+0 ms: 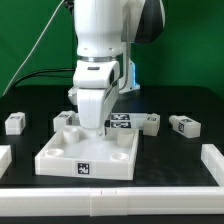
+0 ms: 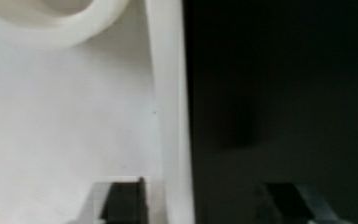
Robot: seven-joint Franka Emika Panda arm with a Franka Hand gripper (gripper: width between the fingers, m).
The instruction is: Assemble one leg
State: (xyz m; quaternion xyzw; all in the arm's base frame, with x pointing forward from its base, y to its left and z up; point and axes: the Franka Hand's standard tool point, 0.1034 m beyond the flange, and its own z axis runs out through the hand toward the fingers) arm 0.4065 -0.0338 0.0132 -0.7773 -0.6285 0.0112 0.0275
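Observation:
The white square tray (image 1: 60, 155) with corner sockets lies in the middle of the black table. My gripper (image 1: 96, 124) hangs low over its far edge. In the wrist view my gripper (image 2: 208, 203) is open. One finger (image 2: 123, 201) is over the tray's white surface (image 2: 69, 120). The other finger (image 2: 302, 201) is over the black table, so the jaws straddle the tray's wall without touching it. A round socket (image 2: 73, 12) shows on the tray. Small white legs lie around: one at the exterior view's left (image 1: 14, 122), one behind the tray (image 1: 66, 119), two at the right (image 1: 148, 122) (image 1: 184, 124).
The marker board (image 1: 121, 121) lies just behind the gripper. White border pieces run along the front (image 1: 110, 201) and the right (image 1: 212, 160) of the table. A green backdrop stands behind.

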